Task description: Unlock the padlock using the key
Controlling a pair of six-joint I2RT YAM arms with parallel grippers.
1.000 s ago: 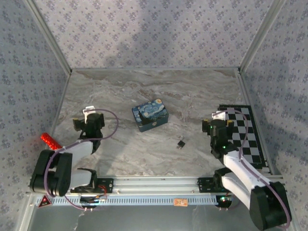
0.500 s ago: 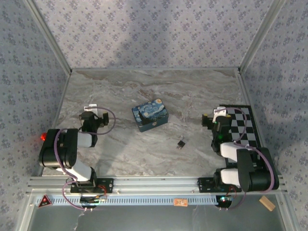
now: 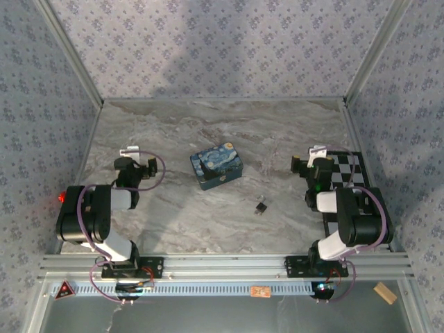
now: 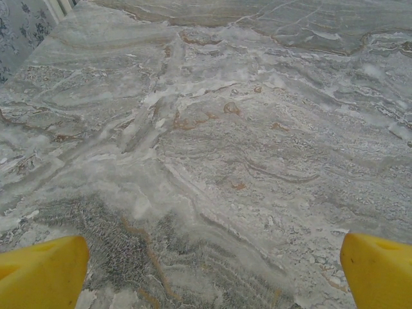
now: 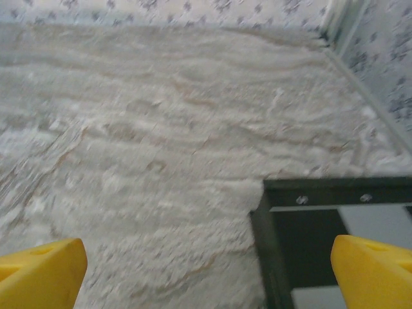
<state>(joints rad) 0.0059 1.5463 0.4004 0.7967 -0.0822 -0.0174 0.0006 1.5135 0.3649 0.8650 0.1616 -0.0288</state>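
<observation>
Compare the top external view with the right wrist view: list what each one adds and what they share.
Top external adds the padlock, the blue starry box and the left arm. Right wrist adds its own yellow fingers, spread wide, and two screws in the black frame of the checkerboard. Both share the marble table, the checkerboard and the patterned wall.

Black padlock (image 3: 261, 207), grey-veined marble table (image 3: 208, 125)

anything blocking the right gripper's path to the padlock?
Nothing visible. Bare table lies between the open right gripper and the padlock; the blue box sits farther back to the left, off that line.
</observation>
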